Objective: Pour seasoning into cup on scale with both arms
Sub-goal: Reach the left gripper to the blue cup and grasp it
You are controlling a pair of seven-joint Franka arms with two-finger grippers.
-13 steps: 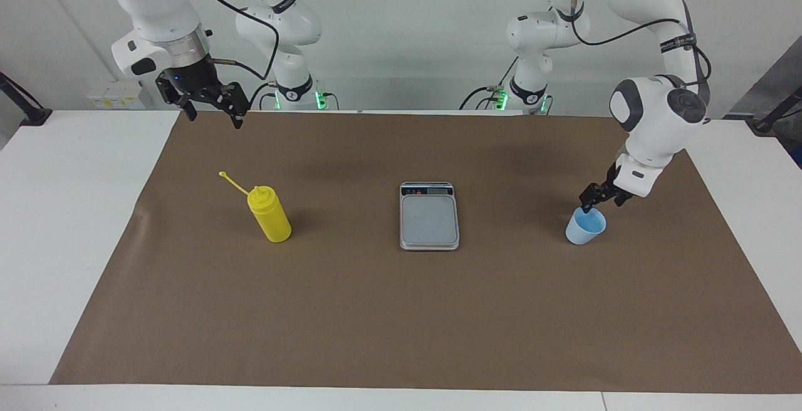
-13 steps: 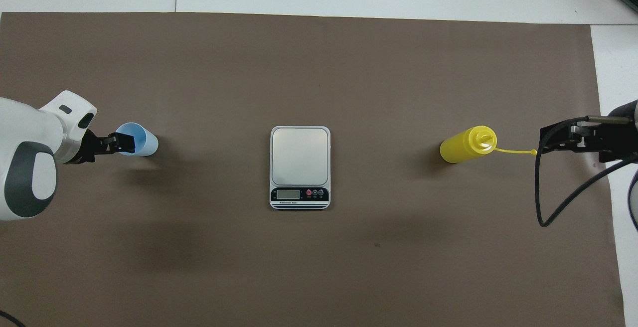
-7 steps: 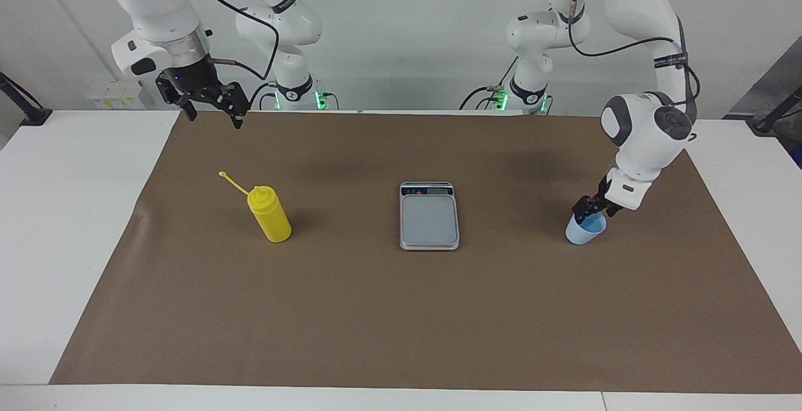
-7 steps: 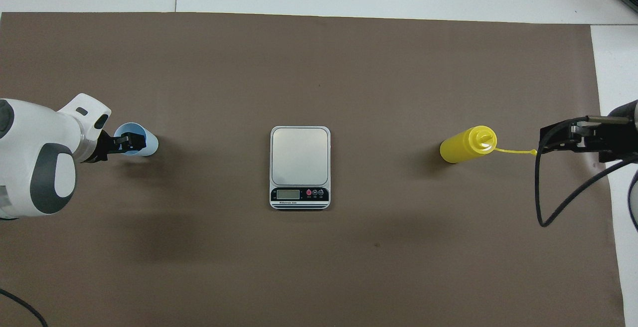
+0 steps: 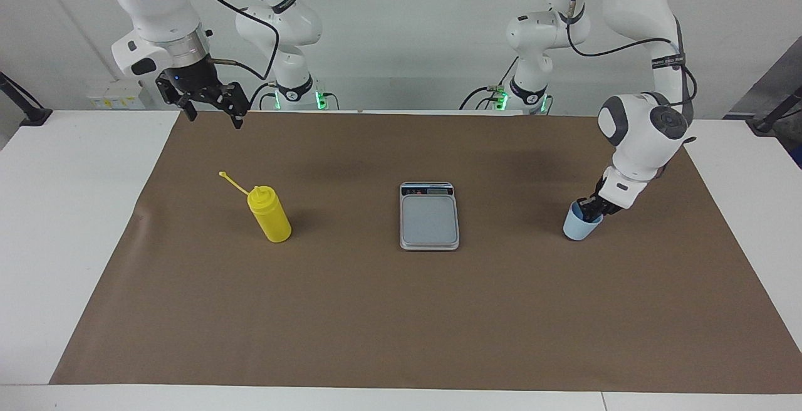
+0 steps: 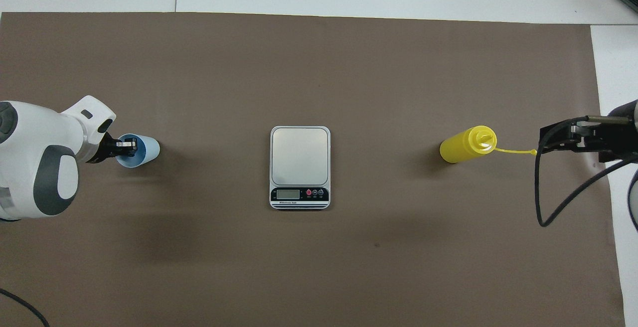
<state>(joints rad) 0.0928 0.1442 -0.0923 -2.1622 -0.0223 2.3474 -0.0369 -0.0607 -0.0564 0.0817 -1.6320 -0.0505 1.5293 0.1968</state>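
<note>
Blue cup (image 5: 580,228), right of frame, tilts slightly as the left gripper (image 5: 589,208) dips inside its rim, apparently pinching the wall; a shallow hold could tip it. Right gripper (image 5: 211,103) waits spread, upper left.

Yellow seasoning bottle (image 5: 270,216); light blue cup (image 5: 579,228); silver-grey scale (image 5: 429,216) (dark display strip, red button); plain brown mat (image 5: 401,317) over white tabletop (image 5: 56,210); black claws, white arms.
</note>
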